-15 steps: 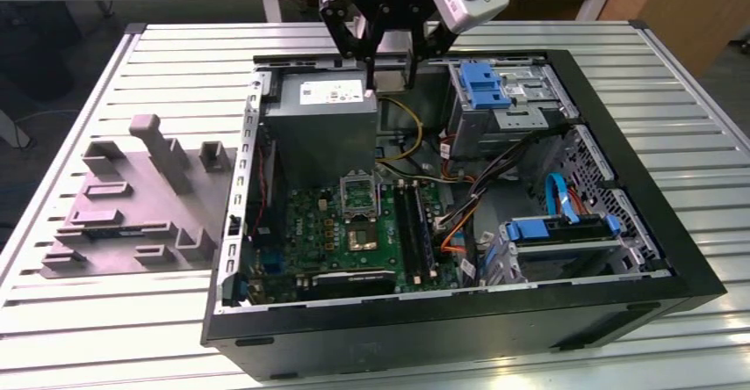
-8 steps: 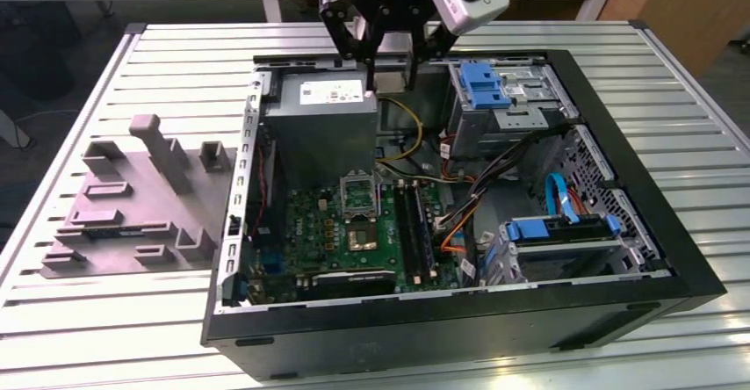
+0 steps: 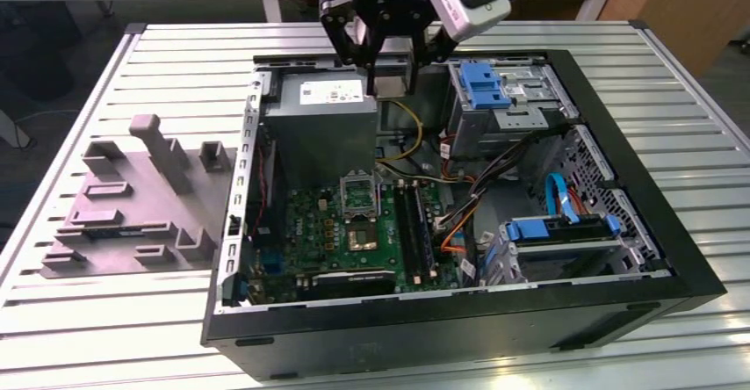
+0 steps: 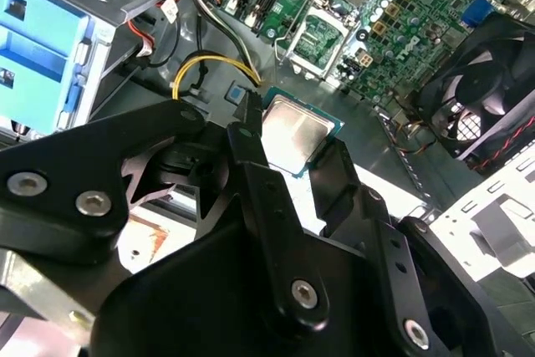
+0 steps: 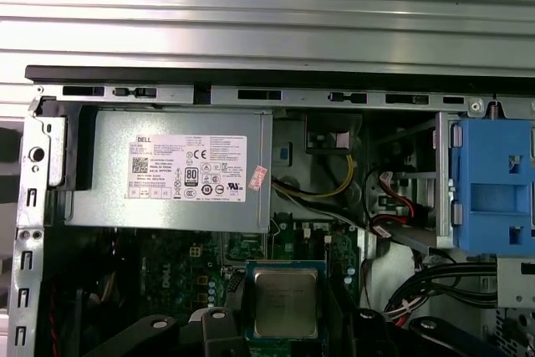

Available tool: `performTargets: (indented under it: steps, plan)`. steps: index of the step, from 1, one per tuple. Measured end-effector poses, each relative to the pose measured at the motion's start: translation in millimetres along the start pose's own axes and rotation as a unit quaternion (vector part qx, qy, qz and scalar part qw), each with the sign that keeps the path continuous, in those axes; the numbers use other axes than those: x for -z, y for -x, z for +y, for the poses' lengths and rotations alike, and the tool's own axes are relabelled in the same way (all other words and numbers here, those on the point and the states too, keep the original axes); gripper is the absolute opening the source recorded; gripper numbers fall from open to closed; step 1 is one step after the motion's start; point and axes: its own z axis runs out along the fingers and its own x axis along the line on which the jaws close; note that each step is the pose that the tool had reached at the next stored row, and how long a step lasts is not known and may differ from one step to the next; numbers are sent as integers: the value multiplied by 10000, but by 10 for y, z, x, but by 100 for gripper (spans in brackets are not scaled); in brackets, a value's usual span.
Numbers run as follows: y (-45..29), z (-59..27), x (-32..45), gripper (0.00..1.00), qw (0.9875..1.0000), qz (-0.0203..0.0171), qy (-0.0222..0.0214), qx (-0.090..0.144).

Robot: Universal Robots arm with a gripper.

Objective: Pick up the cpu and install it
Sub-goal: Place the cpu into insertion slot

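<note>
Pick-up looks complete: the claw (image 4: 291, 133) is closed on the cpu (image 5: 285, 303), pinching its opposite edges and holding it aloft, well apart from the open socket (image 3: 364, 233). That socket sits empty, so installation is not yet done.

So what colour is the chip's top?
Silvery grey; the chip shows best in the first wrist view.

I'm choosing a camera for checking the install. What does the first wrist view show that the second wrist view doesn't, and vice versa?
First wrist view: the grey power supply with its white label, and the slatted table. Second wrist view: the open socket frame and a black fan. In both wrist views: the cpu between the jaws, and the yellow cable.
</note>
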Motion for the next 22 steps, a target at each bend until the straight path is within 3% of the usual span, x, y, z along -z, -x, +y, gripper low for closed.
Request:
performTargets:
  steps: [22]
  plan:
    - [-1, -76, -24, 47, 10000, 0, 0, 0]
